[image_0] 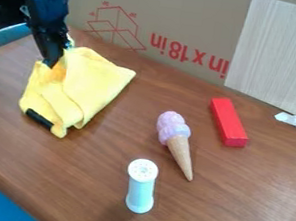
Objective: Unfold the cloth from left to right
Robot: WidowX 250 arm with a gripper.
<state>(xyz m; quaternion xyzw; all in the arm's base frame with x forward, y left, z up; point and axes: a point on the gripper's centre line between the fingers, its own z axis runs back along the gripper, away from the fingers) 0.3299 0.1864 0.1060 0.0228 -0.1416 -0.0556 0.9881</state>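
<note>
White-capped and pale blue, standing nearest as a small cylinder point(141, 189) on the wood-grained worktop point(82, 175). Behind and a little right, lying slantwise as a toy ice cream cone point(175, 131); beyond, resting as a red block point(228, 122). Off to the left, bunching in yellow folds as the cloth point(93, 83), showing a black strip point(39, 118) at the near end. Running lengthwise from there away towards the back, and lying mostly nearward and rightward of the hand point(51, 64). Hanging at the cloth's upper-left part, meeting a fold with the hand; leaving unclear whether pinching fabric, spread or pressed together. Probably calling for a hold on the upper layer, then a draw rightward; risking dragging everything along if catching both layers. Farthest back, rising as printed cardboard point(182, 16), possibly forming a box's side.
</note>
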